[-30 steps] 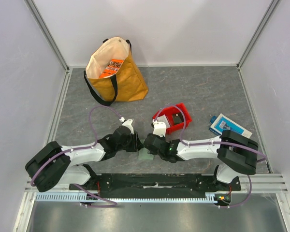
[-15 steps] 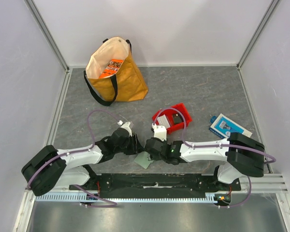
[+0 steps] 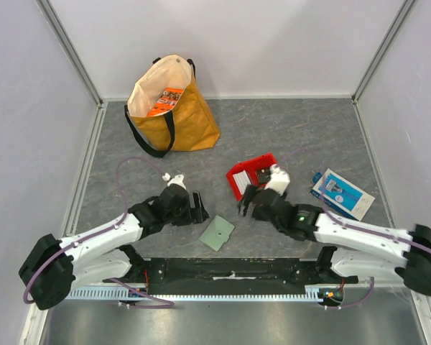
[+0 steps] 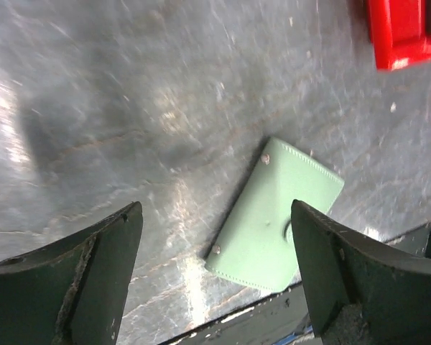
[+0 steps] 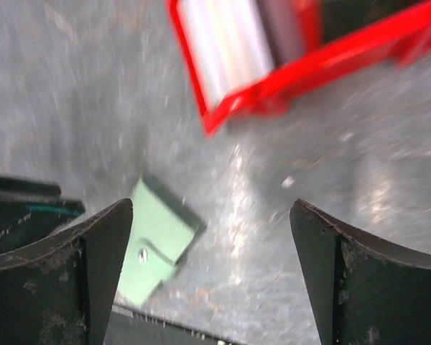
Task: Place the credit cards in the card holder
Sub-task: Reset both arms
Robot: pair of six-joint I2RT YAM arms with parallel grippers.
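left gripper (image 4: 215, 215): jaws apart, nothing between them. it hangs low over the table, just left of the holder.
right gripper (image 5: 212, 212): jaws wide apart and empty, close to the bin (image 5: 309, 72).
holder (image 3: 217, 233): flat on the table near the front edge, between the two grippers and touched by neither. it is folded shut, snap side up.
cards: we see none loose on the table. the folded holder hides its pockets, so we cannot tell whether they are inside. a pale flat item in the bin is too blurred to name.
why the jaws stand open: we judge that both are spread so the holder lies free, with nothing pulling on it.
why the wrists tilt: each camera has the holder in frame, which suits a check.
task state: we judge it near its end, if the cards are in the pockets.
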